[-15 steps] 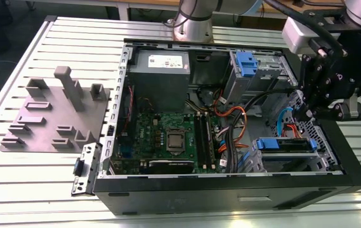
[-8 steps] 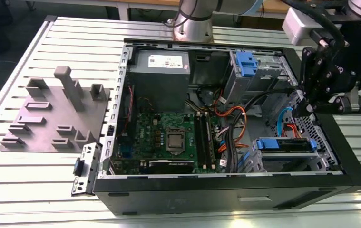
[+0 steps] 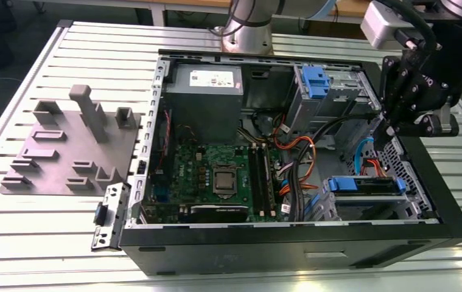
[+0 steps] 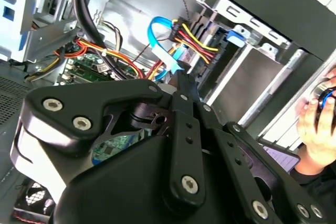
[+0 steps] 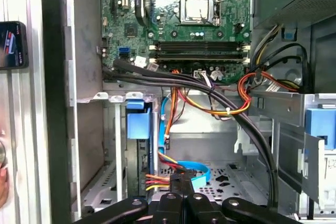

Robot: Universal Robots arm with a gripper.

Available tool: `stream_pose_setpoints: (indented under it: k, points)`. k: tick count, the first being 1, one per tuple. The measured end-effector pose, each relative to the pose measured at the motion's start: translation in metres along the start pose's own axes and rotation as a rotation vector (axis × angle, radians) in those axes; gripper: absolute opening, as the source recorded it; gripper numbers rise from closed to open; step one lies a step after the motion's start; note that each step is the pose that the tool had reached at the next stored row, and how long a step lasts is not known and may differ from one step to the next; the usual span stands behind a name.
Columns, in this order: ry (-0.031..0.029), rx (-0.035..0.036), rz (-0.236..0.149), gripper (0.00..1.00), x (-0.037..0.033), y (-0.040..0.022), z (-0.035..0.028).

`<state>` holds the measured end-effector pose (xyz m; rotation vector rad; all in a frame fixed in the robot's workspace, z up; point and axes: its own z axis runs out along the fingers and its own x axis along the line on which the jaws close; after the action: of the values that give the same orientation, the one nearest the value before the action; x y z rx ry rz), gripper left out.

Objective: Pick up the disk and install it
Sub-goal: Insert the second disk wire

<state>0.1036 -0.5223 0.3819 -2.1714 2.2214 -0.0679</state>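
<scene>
**A:** How are the fingers (image 5: 177, 186) set?

**B:** Pressed together, tip against tip, with nothing between them. Both wrist views show them as one narrow black point inside the open computer case (image 3: 450, 234).

**A:** And the disk?

**B:** The disk (image 3: 366, 185) sits in the drive bay at the case's corner and is not in the grip. In the exterior view its blue carrier faces up. It lies a short way from the fingers, nearer the camera, and they do not touch it. In the first wrist view the carrier (image 5: 137, 125) stands on edge in the bay, ahead of the fingertips and off to one side.

**A:** What is closest to the tips?

**B:** A bundle of cables. The flat blue cable (image 5: 197, 170) curls just ahead of the fingers, and red and yellow wires (image 5: 157, 180) run from beside them toward the disk. I cannot tell whether the tips touch the cable.

**A:** Farther out?

**B:** The motherboard (image 5: 173, 19) lies well beyond the fingers, past the black cable loom (image 5: 173, 80). The arm (image 3: 422, 91) leans over the case wall on the exterior view's right.

**A:** Outside the case?

**B:** A grey fixture plate (image 3: 60, 152) rests on the slatted worktop (image 3: 19, 231), far from the fingers on the exterior view's left. In the second wrist view a person's hand (image 4: 316, 124) shows beyond the case wall.
</scene>
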Motion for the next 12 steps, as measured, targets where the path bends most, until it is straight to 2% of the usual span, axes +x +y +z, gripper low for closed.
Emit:
stream_pose_setpoints:
  k: [3, 8, 9, 10, 11, 12]
  points:
    - [0.004, -0.0128, 0.0, 0.11, -0.0016, -0.0009, 0.0019]
    - [0.016, -0.0179, -0.001, 0.11, -0.0021, -0.0022, 0.003]
    - [0.0185, -0.019, -0.001, 0.17, -0.0023, -0.0026, 0.0032]
    - [0.0208, -0.0203, -0.001, 0.17, -0.0025, -0.0031, 0.0035]
    - [0.0228, -0.022, -0.001, 0.24, -0.0028, -0.0037, 0.0039]
    - [0.0243, -0.0238, -0.001, 0.24, -0.003, -0.0043, 0.0043]
